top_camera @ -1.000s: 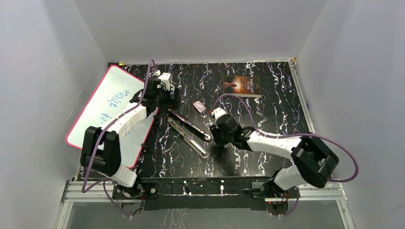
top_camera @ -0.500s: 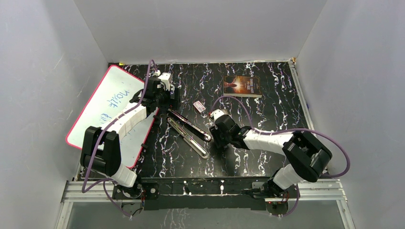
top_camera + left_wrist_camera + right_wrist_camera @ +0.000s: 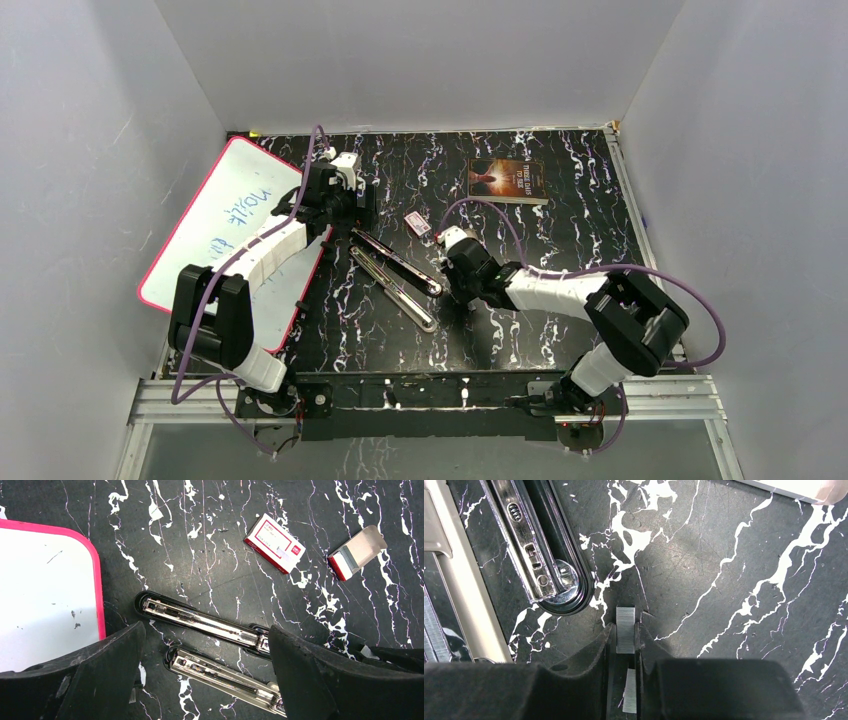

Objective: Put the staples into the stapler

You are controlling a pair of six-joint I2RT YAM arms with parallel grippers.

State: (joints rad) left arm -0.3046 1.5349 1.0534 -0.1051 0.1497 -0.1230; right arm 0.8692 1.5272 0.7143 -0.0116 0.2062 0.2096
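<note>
Two staplers [image 3: 395,272], one black and one beige, lie opened flat on the black marbled table, side by side [image 3: 200,622]. My left gripper [image 3: 207,665] hovers over their upper-left ends [image 3: 350,215], fingers wide apart with nothing between them. A short silvery strip of staples [image 3: 625,629] lies on the table just right of the black stapler's rounded end [image 3: 559,587]. My right gripper [image 3: 625,630] is down at the table with both fingers pressed against that strip's sides. A second strip [image 3: 629,691] lies farther back between the fingers.
A pink-rimmed whiteboard [image 3: 225,225] lies at the left, partly under the left arm. A red-and-white staple box [image 3: 274,543] and its open sleeve [image 3: 356,551] sit beyond the staplers. A dark book [image 3: 508,180] lies at the back.
The right gripper has narrowed onto the staple strip, and its arm has shifted slightly left. The left arm has not moved.
</note>
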